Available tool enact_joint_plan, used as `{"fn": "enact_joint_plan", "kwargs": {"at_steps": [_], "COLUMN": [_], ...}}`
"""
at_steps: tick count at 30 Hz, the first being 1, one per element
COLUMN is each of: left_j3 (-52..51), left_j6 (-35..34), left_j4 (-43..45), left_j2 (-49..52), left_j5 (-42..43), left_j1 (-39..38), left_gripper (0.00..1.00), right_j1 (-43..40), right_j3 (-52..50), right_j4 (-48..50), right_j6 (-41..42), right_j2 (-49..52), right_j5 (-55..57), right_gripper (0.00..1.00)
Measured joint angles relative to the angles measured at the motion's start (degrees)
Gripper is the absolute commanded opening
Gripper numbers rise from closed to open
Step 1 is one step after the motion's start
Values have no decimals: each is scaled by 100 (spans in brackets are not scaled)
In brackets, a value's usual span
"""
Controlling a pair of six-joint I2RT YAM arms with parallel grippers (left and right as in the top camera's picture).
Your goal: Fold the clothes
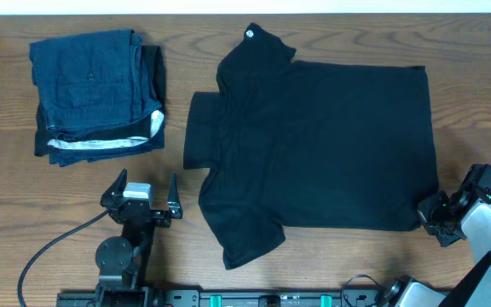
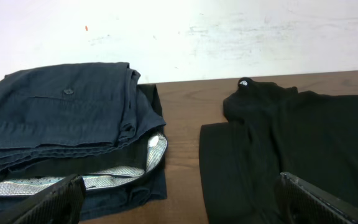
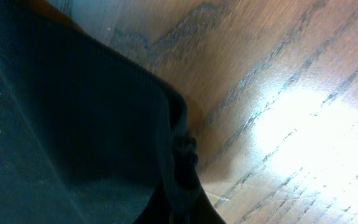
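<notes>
Black T-shirt (image 1: pixel 314 145) lies flat at ctr of surface (image 1: pixel 356 264). Right pincer (image 1: pixel 426 211), at 4 o'clock, is clamped together on its hem corner. Left pincer (image 1: pixel 146 192), at 7 o'clock, stands wide apart, empty. Folded dark blue garments (image 1: pixel 96 94) at 10 o'clock.

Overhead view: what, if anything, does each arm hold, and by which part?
The right gripper has its jaws shut on the black T-shirt, at its hem corner nearest that arm. The left gripper holds nothing.
</notes>
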Motion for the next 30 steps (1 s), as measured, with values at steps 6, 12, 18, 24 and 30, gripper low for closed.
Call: {"fn": "enact_joint_plan", "kwargs": {"at_steps": [6, 12, 18, 24, 30], "left_j3": [50, 981, 2756, 3407, 3421], "left_j6": [-107, -831, -1274, -1473, -1582], "left_j4": [-74, -1757, -3633, -4249, -4245], "left_j2": [0, 289, 1493, 3340, 5464], "left_j5": [317, 817, 938, 1276, 1513], "left_j1": [0, 0, -11, -264, -1064], "left_gripper": [98, 98, 98, 98, 98], "right_j1": [0, 0, 0, 0, 0], "right_j3": [0, 0, -7, -7, -9], "right_j4": [0, 11, 26, 33, 35], "right_j6": [24, 26, 26, 26, 26], "right_j2": [0, 0, 0, 0, 0], "right_j5": [-2, -9, -11, -11, -11], "right_gripper": [1, 1, 1, 1, 1]}}
